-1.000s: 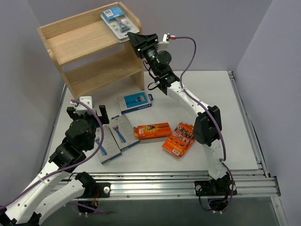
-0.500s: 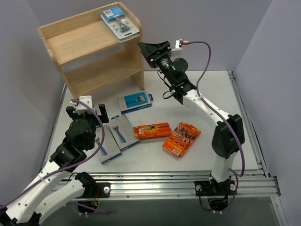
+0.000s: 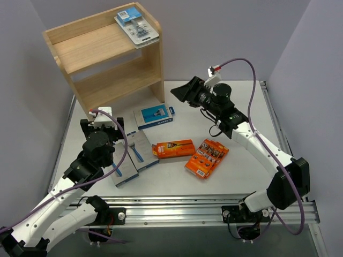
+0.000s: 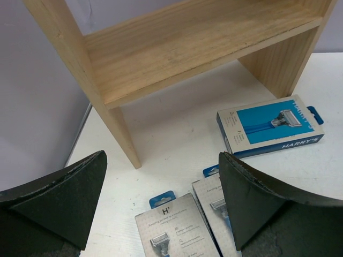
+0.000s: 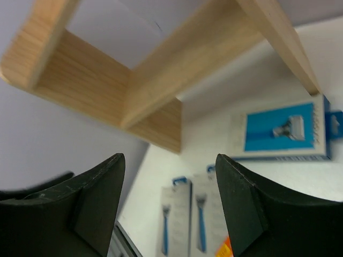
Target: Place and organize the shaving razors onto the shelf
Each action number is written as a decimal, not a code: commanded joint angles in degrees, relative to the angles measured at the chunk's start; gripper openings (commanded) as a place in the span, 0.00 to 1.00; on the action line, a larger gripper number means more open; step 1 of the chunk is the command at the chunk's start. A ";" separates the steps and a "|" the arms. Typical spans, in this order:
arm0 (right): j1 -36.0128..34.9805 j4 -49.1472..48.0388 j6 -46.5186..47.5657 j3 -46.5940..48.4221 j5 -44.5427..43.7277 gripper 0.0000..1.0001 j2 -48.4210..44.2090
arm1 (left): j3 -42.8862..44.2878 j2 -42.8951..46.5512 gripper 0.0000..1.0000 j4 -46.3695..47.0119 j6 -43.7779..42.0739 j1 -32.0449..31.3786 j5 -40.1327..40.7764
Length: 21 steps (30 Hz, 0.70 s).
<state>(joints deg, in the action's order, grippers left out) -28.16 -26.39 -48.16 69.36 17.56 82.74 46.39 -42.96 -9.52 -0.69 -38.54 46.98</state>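
So, one blister pack (image 3: 138,28) sits atop the shelf (image 3: 91,45); the other razor packs (image 3: 173,148) lie in front of it. Left gripper (image 4: 161,182) and right gripper (image 5: 169,182) both gape empty. Next, probably grab an orange box.

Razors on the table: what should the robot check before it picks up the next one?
1. Right fingers open, holding nothing: ok.
2. Left fingers open, holding nothing: ok.
3. Blister pack lying on the shelf top: ok.
4. Room on the top beside it: ok, bare wood shows.
5. All packs shelved: not ok. The blue box, grey boxes and orange boxes lie on the table.
6. Left arm clear of the grey boxes: ok, though from above it hides part of one.
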 commanded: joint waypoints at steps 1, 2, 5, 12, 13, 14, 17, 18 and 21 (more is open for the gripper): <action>-0.23 13.28 13.78 -1.86 4.49 0.64 -4.42 | 0.54 -1.16 0.94 2.31 -2.65 0.22 2.24; -0.40 17.47 15.62 -2.21 4.85 0.64 -4.86 | 0.63 -1.34 0.94 2.22 -2.83 0.22 2.59; -1.63 25.56 23.18 -3.62 3.54 0.66 -6.88 | 0.46 -2.13 0.94 1.78 -3.09 0.22 3.12; -14.01 34.82 34.36 -9.15 -2.16 0.87 -10.14 | 0.45 -4.59 0.91 1.53 -5.55 0.14 1.10; -15.33 35.35 34.80 -9.59 -4.01 0.88 -10.49 | 0.63 -4.41 0.85 1.17 -5.55 0.05 0.49; -16.56 36.05 35.59 -10.38 -7.33 0.89 -10.67 | 0.63 -4.15 0.81 0.47 -5.20 0.05 -0.04; -19.21 36.41 37.08 -11.70 -12.44 0.90 -11.28 | 0.37 -2.57 0.80 -0.15 -4.24 -0.04 -1.02; -19.99 36.32 37.44 -11.97 -13.68 0.90 -11.63 | 0.37 -2.13 0.83 -0.06 -3.97 -0.13 -0.93; -21.31 33.70 40.50 -13.37 -16.50 0.90 -12.42 | 0.10 -0.55 0.88 0.47 -4.06 -0.13 -0.58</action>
<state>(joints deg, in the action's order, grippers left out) -48.47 8.40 -12.64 56.80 7.99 73.06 46.33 -45.50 -10.11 -4.99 -38.52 46.65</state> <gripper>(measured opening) 0.896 0.865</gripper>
